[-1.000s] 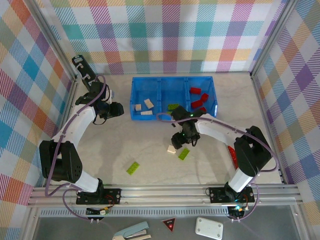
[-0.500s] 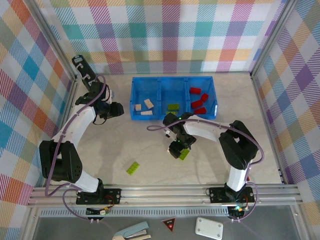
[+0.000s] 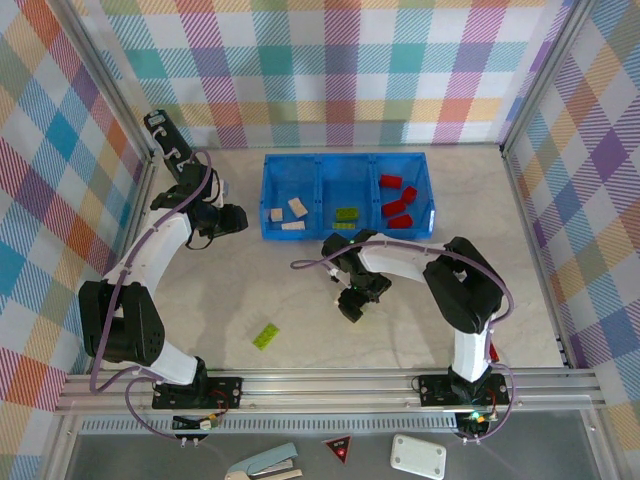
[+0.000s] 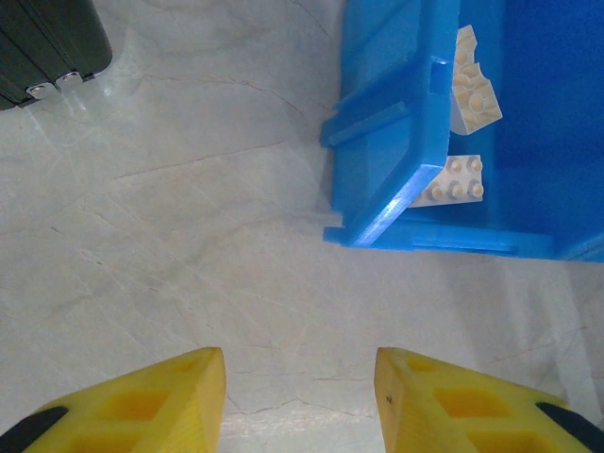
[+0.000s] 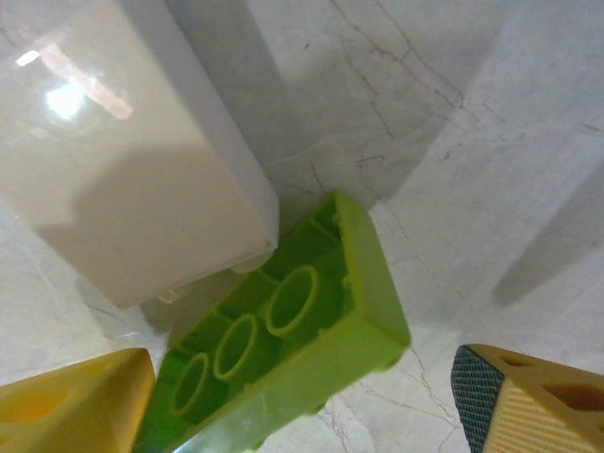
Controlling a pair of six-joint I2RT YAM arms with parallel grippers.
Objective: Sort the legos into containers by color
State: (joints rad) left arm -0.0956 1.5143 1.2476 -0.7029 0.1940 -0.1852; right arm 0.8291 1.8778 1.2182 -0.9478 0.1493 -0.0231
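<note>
My right gripper (image 3: 352,303) (image 5: 302,406) is open and low over the table, in front of the blue three-compartment tray (image 3: 322,195). An upside-down lime green brick (image 5: 283,349) lies between its fingers, against the left finger (image 5: 75,396) and apart from the right one. A cream brick (image 5: 123,160) lies right beside the green one. Another green brick (image 3: 266,336) lies on the table at the front left. The tray holds cream bricks (image 3: 293,210) on the left, two green ones (image 3: 347,214) in the middle and red ones (image 3: 398,200) on the right. My left gripper (image 3: 238,218) (image 4: 300,377) is open and holds nothing, just left of the tray's corner (image 4: 396,179).
Plaid walls close in the table on three sides, with metal posts at the corners. An aluminium rail (image 3: 320,385) runs along the front edge. A black arm part (image 4: 52,42) shows at the top left of the left wrist view. Bare marble surface lies between the arms.
My right gripper has moved toward the front, coming down over the green and cream bricks, which it now covers in the top view. The left arm has stayed still.
</note>
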